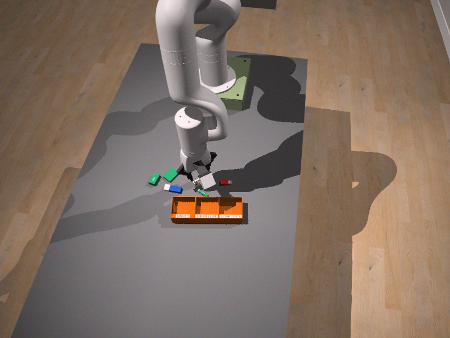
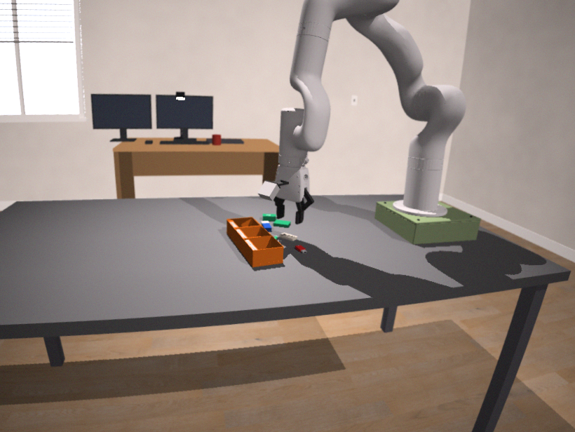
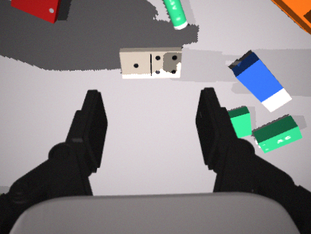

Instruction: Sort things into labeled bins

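Note:
My gripper [image 3: 151, 105] [image 2: 289, 216] is open and empty, hanging low over bare table. A cream domino [image 3: 151, 62] [image 2: 287, 236] lies flat just beyond the fingertips, apart from them. A green battery [image 3: 175, 13] [image 1: 202, 193] lies past the domino, toward the orange three-compartment bin [image 1: 173, 209] [image 2: 260, 253] [image 3: 300, 9]. A red USB stick [image 3: 36, 8] [image 1: 225, 182] [image 2: 300, 249] lies to one side. On the other side lie a blue-and-white block [image 3: 262, 81] [image 1: 172, 187], a light green flat piece [image 3: 240, 121] [image 1: 170, 174] and a dark green block [image 3: 278, 134] [image 1: 154, 178]. The light green piece sits close to one finger.
The bin carries three white labels on its front wall; I cannot read them. The arm's green base [image 1: 238, 85] [image 2: 427, 225] stands at the back of the grey table [image 1: 145, 276]. A desk with monitors stands far behind.

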